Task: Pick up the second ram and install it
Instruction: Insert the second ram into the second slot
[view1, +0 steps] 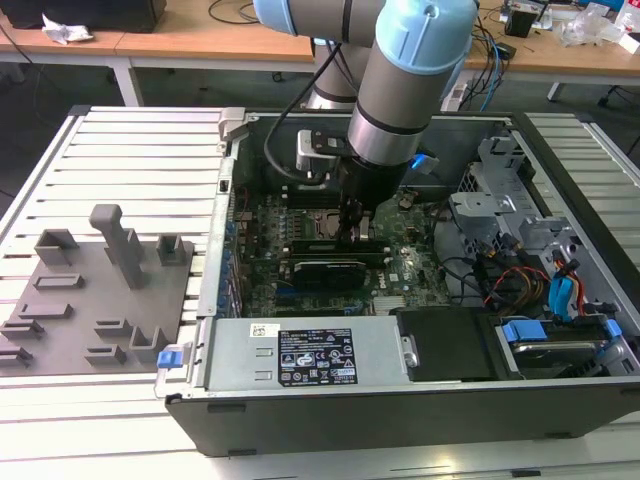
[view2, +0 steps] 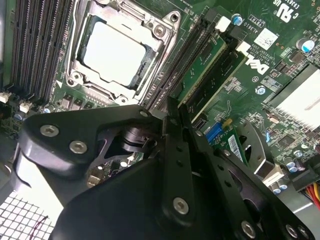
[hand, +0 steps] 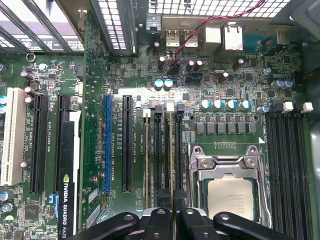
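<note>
Even, bright room light fell from overhead. The processor lid (view2: 112, 52) glared white at the second wrist view's upper left, while the nearby gripper (view2: 175, 150) looked dark and soft-focused.

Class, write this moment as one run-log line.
hand: over memory slots beside CPU socket | second ram: upright in slot, under hand | case: open

open case top (view1: 470, 125), cables (view1: 500, 275) crowding drive side, graphics card (view1: 325, 270) beside slots
</note>
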